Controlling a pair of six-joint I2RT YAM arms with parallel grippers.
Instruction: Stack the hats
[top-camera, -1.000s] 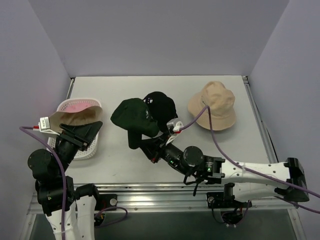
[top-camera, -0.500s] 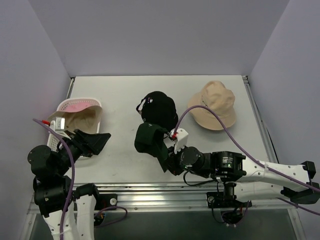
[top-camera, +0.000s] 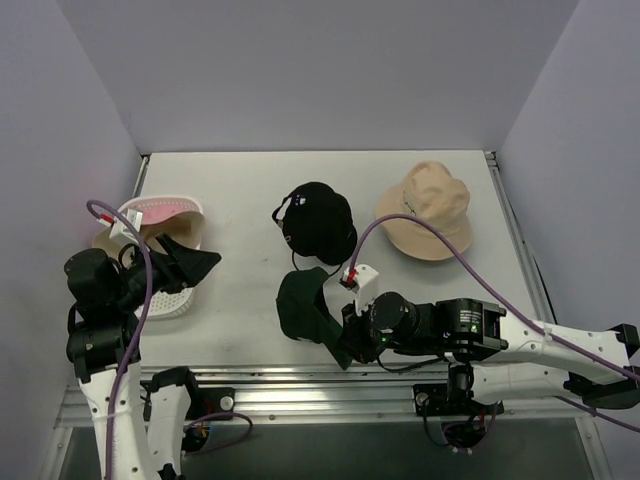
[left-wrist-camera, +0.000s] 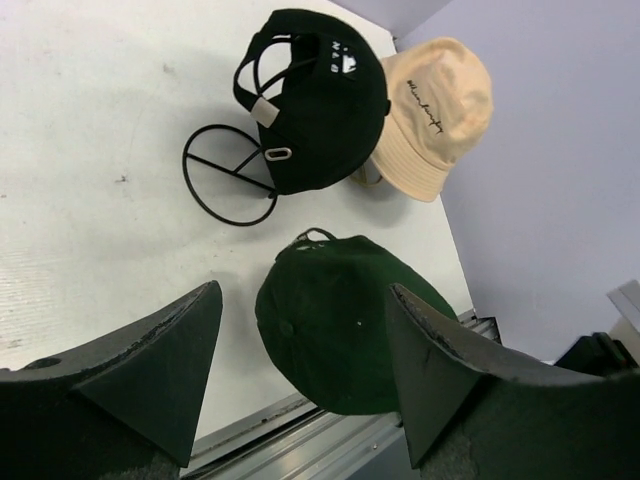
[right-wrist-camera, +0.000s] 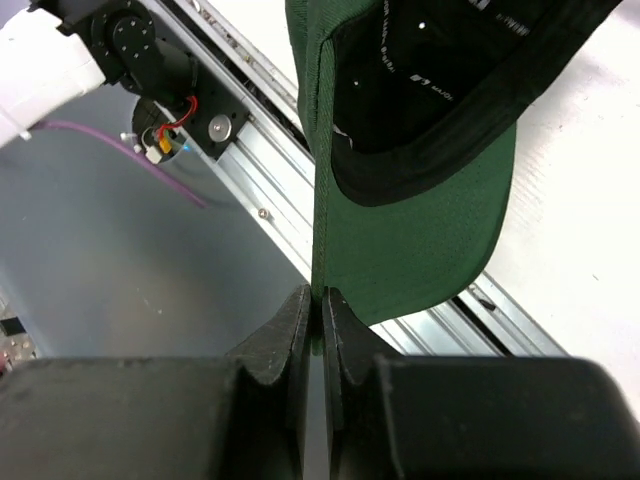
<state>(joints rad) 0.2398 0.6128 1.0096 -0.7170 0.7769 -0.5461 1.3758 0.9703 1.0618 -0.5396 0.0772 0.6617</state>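
Dark green cap (top-camera: 303, 305), clamped by its brim in the right gripper (right-wrist-camera: 320, 296); we find the black cap (top-camera: 318, 215) directly beyond it; left gripper (left-wrist-camera: 302, 300) spread wide, empty.

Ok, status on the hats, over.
Right jaws shut on green cap brim; left jaws open. Black cap, beige hat unstacked. Wire frame beside black cap.

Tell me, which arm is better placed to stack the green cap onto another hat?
The right one. The right gripper is shut on the brim of the dark green cap, close to the black cap. The left gripper hangs open and empty by the white basket.
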